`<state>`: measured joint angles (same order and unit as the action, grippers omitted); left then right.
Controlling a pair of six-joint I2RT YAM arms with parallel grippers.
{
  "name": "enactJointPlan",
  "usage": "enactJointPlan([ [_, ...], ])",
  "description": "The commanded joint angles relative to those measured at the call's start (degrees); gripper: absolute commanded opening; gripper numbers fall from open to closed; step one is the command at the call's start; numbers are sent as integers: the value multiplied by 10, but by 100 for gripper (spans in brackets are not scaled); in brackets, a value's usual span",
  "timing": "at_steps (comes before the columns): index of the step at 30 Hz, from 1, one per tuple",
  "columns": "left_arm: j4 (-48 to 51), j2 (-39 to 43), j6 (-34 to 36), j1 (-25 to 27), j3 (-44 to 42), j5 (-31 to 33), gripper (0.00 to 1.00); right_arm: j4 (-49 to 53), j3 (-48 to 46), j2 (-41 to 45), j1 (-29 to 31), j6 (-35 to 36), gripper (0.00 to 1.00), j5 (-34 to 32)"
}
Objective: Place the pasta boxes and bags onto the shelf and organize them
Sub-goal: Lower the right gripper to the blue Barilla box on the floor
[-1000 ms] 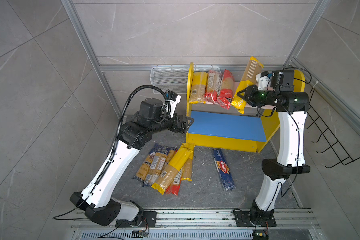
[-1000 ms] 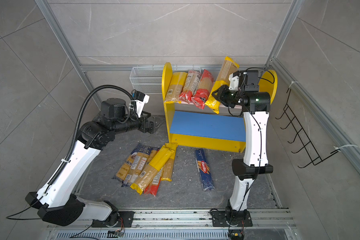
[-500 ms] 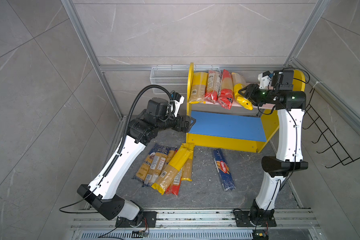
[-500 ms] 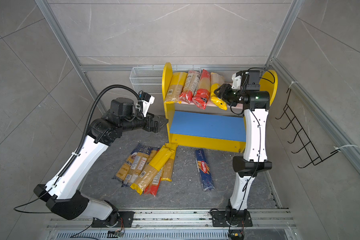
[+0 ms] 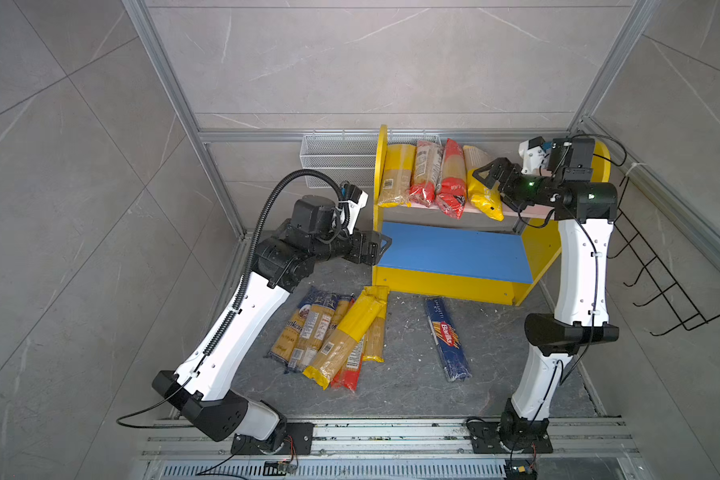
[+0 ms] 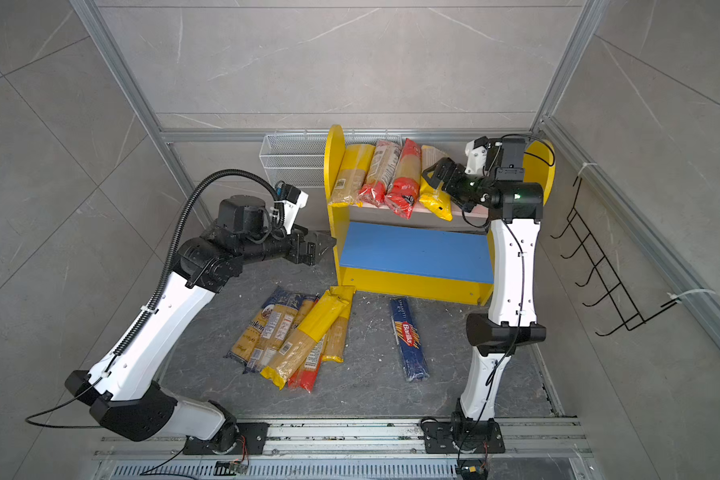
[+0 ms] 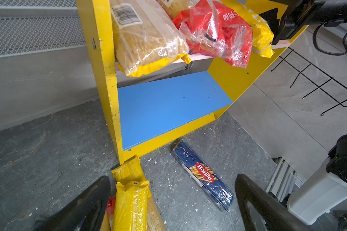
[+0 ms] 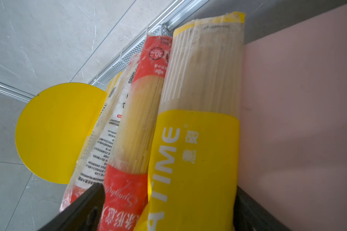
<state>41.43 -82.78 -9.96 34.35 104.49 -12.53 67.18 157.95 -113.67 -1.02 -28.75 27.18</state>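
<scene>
I see the yellow packet (image 8: 196, 140) lying on the shelf (image 5: 454, 253), on its pink upper board (image 8: 298, 120). Its long axis runs front to back beside a red packet (image 8: 140, 120): glossy film, pale straight strands. My right gripper (image 8: 169, 190) straddles its near end, jaws spread, not pinching; my left gripper (image 7: 172, 179) gapes empty beside the shelf.

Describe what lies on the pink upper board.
Four spaghetti packets: left yellow packet, red-and-white packet, red packet, right yellow packet. The pink board beneath them is hidden; its right end shows.
</scene>
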Motion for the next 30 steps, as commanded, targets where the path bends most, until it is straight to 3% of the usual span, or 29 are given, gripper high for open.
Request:
enactJointPlan([
  [1, -28, 39, 17, -3, -9, -8, 100, -16, -3, 43, -1, -3, 100, -5],
  [10, -31, 102, 16, -3, -61, -10, 100, 17, -93, 146, 1, 12, 100, -53],
  [18, -26, 173, -6, -3, -130, -29, 100, 55, -291, 303, 37, 37, 96, -89],
  [30, -34, 274, -73, -2, -243, -54, 100, 63, -606, 513, 138, -47, 93, -151],
])
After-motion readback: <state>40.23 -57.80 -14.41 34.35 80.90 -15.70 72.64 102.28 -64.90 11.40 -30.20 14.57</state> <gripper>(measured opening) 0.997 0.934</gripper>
